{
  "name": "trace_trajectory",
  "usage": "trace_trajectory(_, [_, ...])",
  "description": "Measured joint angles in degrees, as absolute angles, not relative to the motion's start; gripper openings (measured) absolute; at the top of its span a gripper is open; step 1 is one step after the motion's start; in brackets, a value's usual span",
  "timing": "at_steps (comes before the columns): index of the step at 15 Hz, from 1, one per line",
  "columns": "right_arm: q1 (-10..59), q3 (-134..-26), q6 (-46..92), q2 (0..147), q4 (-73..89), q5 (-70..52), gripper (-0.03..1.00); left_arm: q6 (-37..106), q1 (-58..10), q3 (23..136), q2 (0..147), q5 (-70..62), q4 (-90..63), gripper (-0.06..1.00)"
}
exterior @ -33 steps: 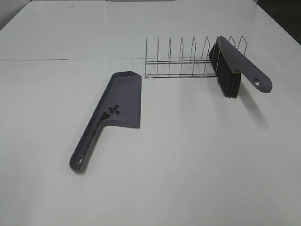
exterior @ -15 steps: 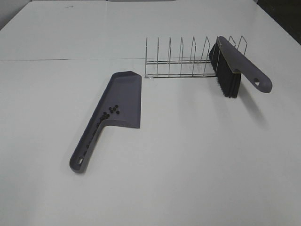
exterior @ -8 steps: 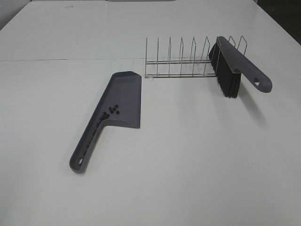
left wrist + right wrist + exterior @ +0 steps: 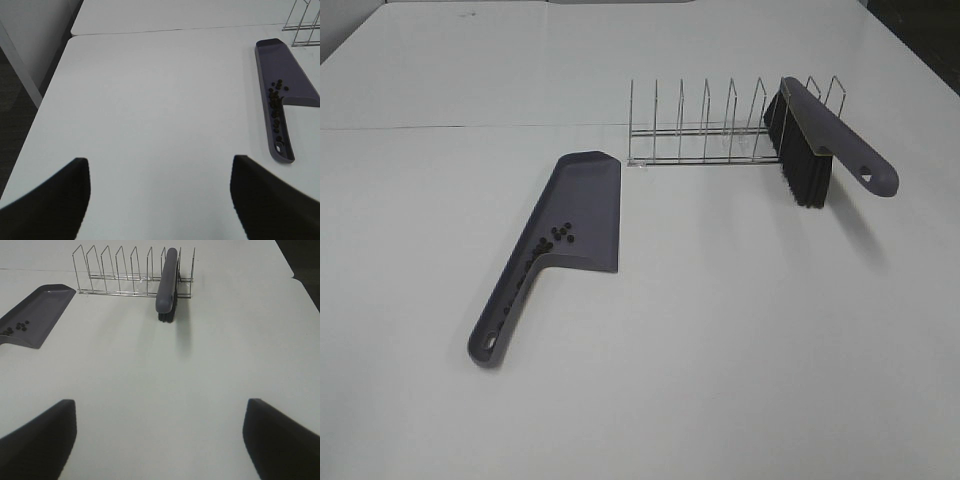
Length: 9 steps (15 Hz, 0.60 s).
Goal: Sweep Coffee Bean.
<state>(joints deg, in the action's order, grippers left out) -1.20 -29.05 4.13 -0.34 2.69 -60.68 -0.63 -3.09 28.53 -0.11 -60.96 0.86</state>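
A grey-purple dustpan [image 4: 588, 195] lies flat on the white table, left of the middle. Several tiny dark coffee beans [image 4: 561, 234] sit in its pan near the handle, and some lie along the handle channel [image 4: 524, 272]. The dustpan [image 4: 280, 62] and beans [image 4: 276, 90] also show in the left wrist view, far from my left gripper [image 4: 160, 200], which is open and empty. The right wrist view shows the dustpan [image 4: 37, 312] and beans [image 4: 19, 326] too. My right gripper [image 4: 160, 440] is open and empty, well short of the brush [image 4: 166, 282]. Neither gripper shows in the exterior high view.
A grey brush with black bristles [image 4: 825, 130] rests tilted in the right end of a wire rack [image 4: 700, 125] at the back of the table [image 4: 720, 340]. The table's left edge and the dark floor [image 4: 15, 120] show in the left wrist view.
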Motion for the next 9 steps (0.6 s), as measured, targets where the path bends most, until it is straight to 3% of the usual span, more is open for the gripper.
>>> trace_trajectory(9, [-1.2,-29.05,4.13,-0.34,3.67,-60.68,0.77,-0.63,-3.09,28.53,-0.11,-60.96,0.86,0.71])
